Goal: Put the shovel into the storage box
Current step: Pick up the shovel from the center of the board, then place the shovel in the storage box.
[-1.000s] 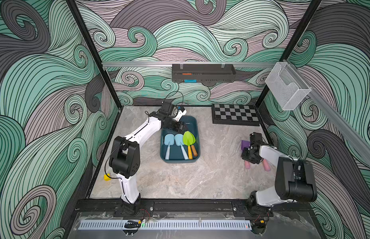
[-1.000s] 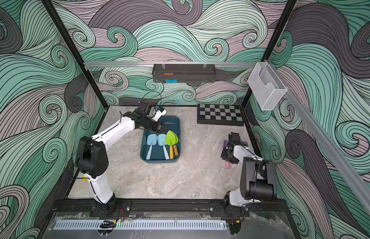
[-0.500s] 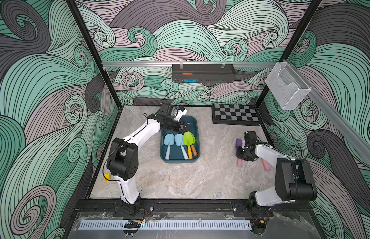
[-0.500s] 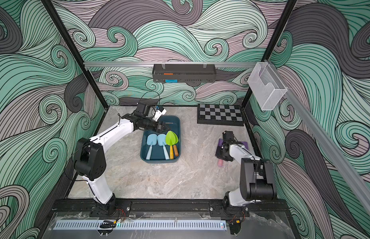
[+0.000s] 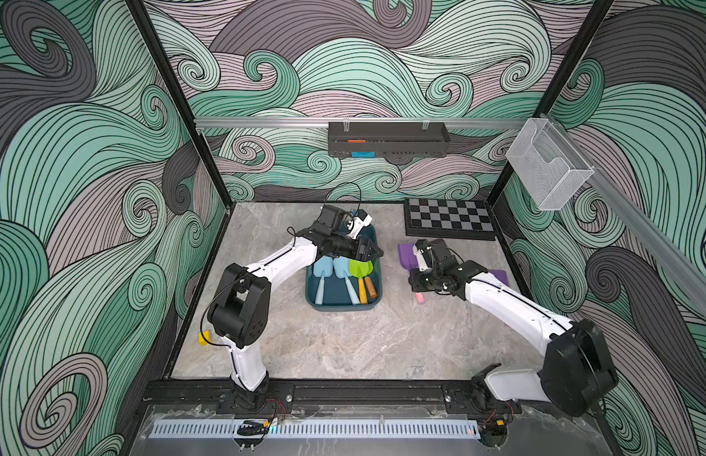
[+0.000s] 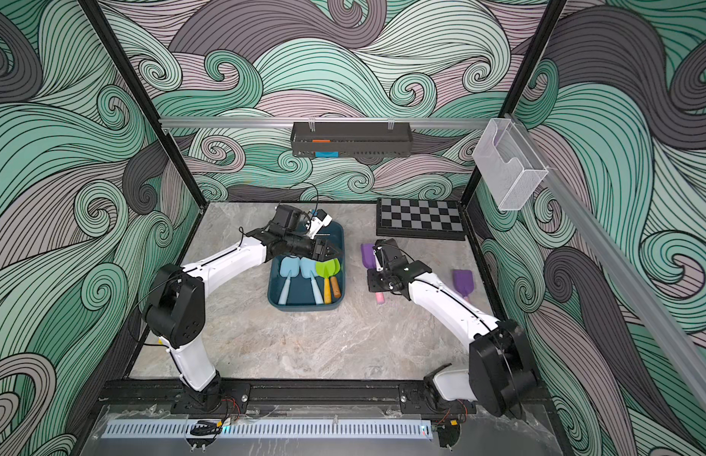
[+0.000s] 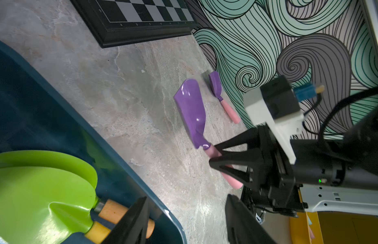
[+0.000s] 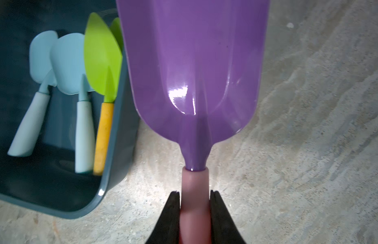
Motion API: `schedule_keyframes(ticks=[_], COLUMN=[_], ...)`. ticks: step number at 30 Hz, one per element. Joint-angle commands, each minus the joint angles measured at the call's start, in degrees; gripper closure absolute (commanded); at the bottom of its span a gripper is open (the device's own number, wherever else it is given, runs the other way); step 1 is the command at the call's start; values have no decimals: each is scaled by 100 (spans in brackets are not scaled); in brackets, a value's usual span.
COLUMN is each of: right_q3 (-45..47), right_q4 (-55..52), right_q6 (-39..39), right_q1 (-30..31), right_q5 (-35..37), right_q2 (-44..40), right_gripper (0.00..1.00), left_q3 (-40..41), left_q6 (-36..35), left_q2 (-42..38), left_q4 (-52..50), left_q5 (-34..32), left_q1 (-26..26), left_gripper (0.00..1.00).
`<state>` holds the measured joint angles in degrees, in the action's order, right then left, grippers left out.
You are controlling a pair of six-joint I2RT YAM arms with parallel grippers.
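Grips the purple shovel (image 8: 192, 74) by its pink handle in the right gripper (image 8: 195, 194), jaws clamped on it. Points the glossy scoop blade toward the back wall, long axis front to back, just right of the storage box (image 5: 343, 308). Holds two pale blue shovels (image 5: 323, 272) and two green shovels (image 5: 359, 270) in the box, handles frontward. Hangs the left gripper (image 7: 186, 198) above the green blades, jaws apart, empty.

Marble table (image 5: 343, 347) bears storage box (image 5: 343, 308), chessboard (image 5: 448, 219), purple shovel (image 6: 461, 278).

Two blue shovels (image 5: 323, 269), two green shovels (image 5: 359, 269), two purple shovels (image 7: 192, 109), one box (image 5: 339, 307)
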<state>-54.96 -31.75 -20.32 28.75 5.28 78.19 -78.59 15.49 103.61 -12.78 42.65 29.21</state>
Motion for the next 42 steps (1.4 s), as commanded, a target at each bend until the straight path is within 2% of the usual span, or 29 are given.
schedule_keyframes(ticks=[1,6,11,26,28,30,32,34,37,42], right_q3=[-244,-463,-466,-148,-143,-114,-41,122,372,710], right_q4=[-117,-140,-152,136,167,226,364,599,975,1337], right_q6=[-175,-221,-291,-443,-440,-432,-414,-360,-324,-322], right_q1=[335,684,901,1140,1158,1186,1194,1261,1324,1326], right_q5=[241,340,377,421,424,445,494,692,810,873], right_q2=[20,-53,-230,-428,-427,-466,-560,-703,-945,-1420], right_gripper=[100,100,100,99,94,86,73,70,58,57], left_q3=[-126,-337,-409,-552,-544,-526,-526,-548,-672,-824], left_q6=[213,220,351,595,626,649,656,671,634,584], left_q2=[-29,168,310,559,569,567,555,553,573,506], left_q4=[257,33,185,339,385,432,473,494,394,285], left_q5=[-150,-483,-469,-487,-430,-394,-360,-350,-322,-146], left_q1=[174,389,493,682,687,682,683,669,623,426], left_gripper=[39,39,41,93,99,100,100,100,100,100])
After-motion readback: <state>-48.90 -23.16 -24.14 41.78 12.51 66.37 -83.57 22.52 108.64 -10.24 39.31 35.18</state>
